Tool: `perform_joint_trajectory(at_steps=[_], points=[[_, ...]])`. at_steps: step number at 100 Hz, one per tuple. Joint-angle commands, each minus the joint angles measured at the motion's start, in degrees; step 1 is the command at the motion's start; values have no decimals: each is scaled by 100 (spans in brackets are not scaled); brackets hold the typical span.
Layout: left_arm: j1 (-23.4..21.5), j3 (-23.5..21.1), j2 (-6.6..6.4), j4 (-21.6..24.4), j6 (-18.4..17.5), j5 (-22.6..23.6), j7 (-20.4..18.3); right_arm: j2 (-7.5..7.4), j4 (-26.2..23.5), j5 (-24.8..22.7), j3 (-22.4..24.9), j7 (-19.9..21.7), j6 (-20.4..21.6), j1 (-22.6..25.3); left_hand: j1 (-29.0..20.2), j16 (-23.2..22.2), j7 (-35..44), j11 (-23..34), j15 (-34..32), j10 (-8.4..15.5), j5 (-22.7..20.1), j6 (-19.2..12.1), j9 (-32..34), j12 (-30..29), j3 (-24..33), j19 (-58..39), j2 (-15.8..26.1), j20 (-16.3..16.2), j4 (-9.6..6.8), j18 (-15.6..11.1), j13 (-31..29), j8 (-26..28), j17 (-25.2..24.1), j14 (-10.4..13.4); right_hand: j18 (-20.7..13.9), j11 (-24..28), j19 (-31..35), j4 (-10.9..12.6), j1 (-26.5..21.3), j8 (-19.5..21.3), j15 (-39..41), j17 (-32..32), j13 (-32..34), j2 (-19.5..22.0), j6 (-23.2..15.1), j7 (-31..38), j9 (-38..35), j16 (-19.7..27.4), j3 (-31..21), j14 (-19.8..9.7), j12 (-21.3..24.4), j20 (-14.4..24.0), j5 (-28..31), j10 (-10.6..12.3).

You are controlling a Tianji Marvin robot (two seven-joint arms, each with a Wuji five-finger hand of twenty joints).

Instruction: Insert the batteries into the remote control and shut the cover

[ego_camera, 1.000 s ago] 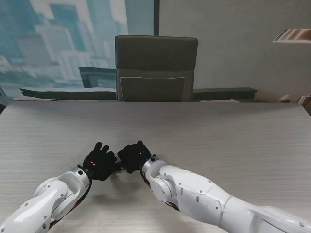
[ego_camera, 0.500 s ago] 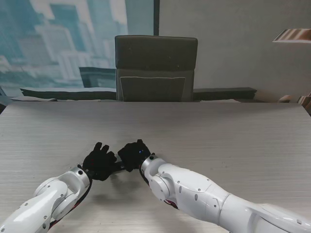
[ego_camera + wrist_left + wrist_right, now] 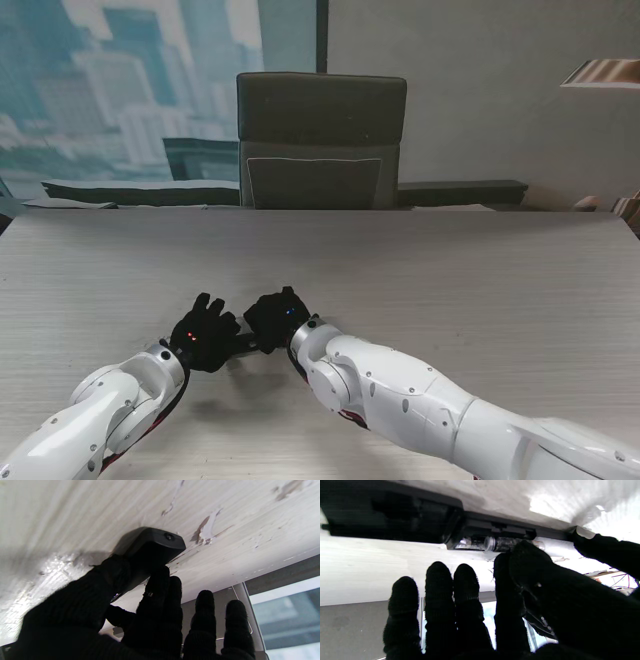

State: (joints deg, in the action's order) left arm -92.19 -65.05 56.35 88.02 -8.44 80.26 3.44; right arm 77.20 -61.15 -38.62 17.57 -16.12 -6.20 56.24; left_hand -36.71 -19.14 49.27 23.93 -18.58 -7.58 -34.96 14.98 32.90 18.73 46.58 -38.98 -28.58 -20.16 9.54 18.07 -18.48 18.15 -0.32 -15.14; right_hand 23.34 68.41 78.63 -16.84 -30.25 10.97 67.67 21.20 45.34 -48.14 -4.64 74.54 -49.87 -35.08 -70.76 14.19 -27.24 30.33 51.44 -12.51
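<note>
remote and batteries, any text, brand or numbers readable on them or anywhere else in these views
None can be read.
Remote control: plain black casing, no print showing.
Battery in the open compartment: wrap too blurred and glary to read.
Table: no labels.

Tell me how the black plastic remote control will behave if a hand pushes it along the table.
The black plastic remote control looks rigid and flat-backed, so it would probably slide, not roll or bend. The wood-grain table looks smooth, so it may skid easily. The silvery cylindrical battery in its open bay might shift.
</note>
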Motion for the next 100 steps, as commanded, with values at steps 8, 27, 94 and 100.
perform_joint_trajectory(at_steps=[8,27,94,100], points=[[-121,53,-19,-210,-9,20,-187,-69,-46,-29,7,137,-62,73,-900,53,1024,89,-69,100,-363,-1752,-74,60,-41,-122,-187,-28,-254,20,30,401,-59,107,36,42,152,103,-54,137,99,5,102,-140,74,267,-152,28,-193,70,55,89,341,68],[-121,53,-20,-208,-9,26,-189,-118,-86,-68,33,165,-111,87,-900,53,1030,87,-69,104,-372,-1766,-79,60,-41,-123,-186,-28,-252,19,29,403,-57,111,36,62,152,87,-91,147,113,5,121,-223,132,290,-182,30,-268,73,124,89,366,66],[-119,55,-20,-211,-2,21,-202,-352,-351,-393,226,-13,24,233,-912,52,1030,91,-71,116,-366,-1761,-78,62,-41,-125,-183,-30,-251,19,29,402,-59,108,33,86,149,99,314,36,96,3,60,36,-35,153,20,44,108,-29,-82,89,41,110],[-117,58,-20,-212,-4,21,-207,-392,-445,-445,291,-57,59,271,-912,52,1030,90,-71,109,-366,-1756,-80,62,-41,-126,-182,-30,-251,19,30,402,-56,107,13,45,136,92,476,55,75,-2,27,87,-30,103,71,47,241,-38,-129,82,-145,101]])
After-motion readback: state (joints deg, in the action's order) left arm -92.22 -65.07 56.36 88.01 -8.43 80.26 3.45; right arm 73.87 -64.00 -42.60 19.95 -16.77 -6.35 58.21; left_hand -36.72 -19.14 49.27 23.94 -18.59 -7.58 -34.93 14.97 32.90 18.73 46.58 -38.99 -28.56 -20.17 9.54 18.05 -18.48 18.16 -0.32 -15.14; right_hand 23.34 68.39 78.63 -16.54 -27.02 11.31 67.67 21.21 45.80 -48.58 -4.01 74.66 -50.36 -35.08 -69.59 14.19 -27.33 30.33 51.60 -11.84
